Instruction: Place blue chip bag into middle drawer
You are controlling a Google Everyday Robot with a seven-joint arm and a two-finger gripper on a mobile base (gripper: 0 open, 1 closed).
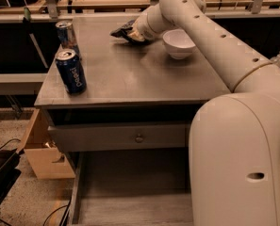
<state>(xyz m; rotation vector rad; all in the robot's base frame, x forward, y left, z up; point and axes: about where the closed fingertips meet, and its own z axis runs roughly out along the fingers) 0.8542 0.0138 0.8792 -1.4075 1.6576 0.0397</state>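
Gripper (135,33) is resting against the blue chip bag (122,30), at its right end on the tabletop (130,74); whether it is gripping cannot be told. Light, crinkly, slippery foil is likely favouring a crumpled-edge pinch.

We find the blue chip bag (122,30) at the far side of the cabinet top (130,74), a small crumpled dark packet with a pale gripper finger at its right end. It sits right against the gripper (134,33), which comes in from the right, and we cannot tell whether the bag rests on the surface or hangs just off it. The middle drawer (130,199) stands pulled out low at the cabinet's front, a wide grey tray with plank floor and low left wall, its right part hidden behind the robot's body (238,164).
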